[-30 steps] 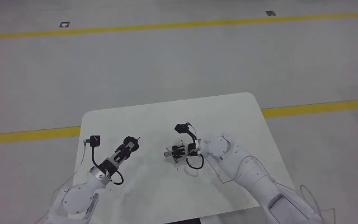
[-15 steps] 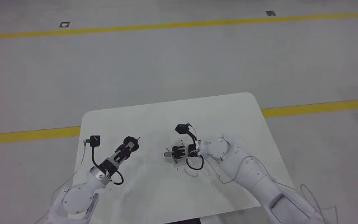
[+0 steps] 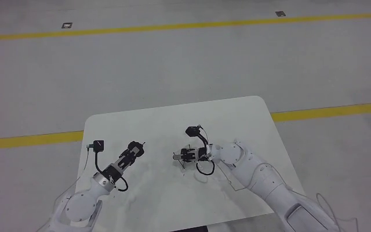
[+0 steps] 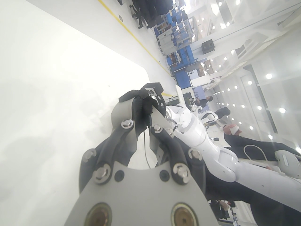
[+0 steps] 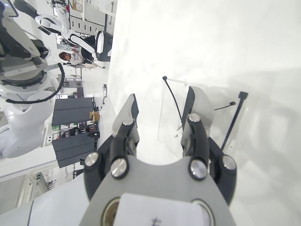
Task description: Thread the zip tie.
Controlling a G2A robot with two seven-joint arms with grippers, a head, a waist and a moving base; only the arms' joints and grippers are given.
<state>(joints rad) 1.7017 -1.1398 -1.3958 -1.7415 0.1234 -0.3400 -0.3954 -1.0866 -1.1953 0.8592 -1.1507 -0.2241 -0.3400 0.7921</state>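
Observation:
My right gripper [image 5: 162,97] stands open just above the table, near its middle [image 3: 177,155]. A clear plastic stand [image 5: 168,130] sits partly between the fingers. A black zip tie [image 5: 173,98] rises from it, close to one fingertip [image 5: 191,95]. Two more black zip ties [image 5: 235,118] lean on the stand's far side. My left gripper [image 4: 141,106] is held above the table's left, towards the back, shut, with a thin black zip tie strand [image 4: 146,149] trailing back from between its pads.
The white table [image 3: 174,119] has rounded corners and bare surface behind and between the arms. Its front edge runs close under both arms. Grey floor with yellow lines [image 3: 174,26] surrounds it.
The right gripper has shifted slightly to the right in the top view. The left arm has kept still.

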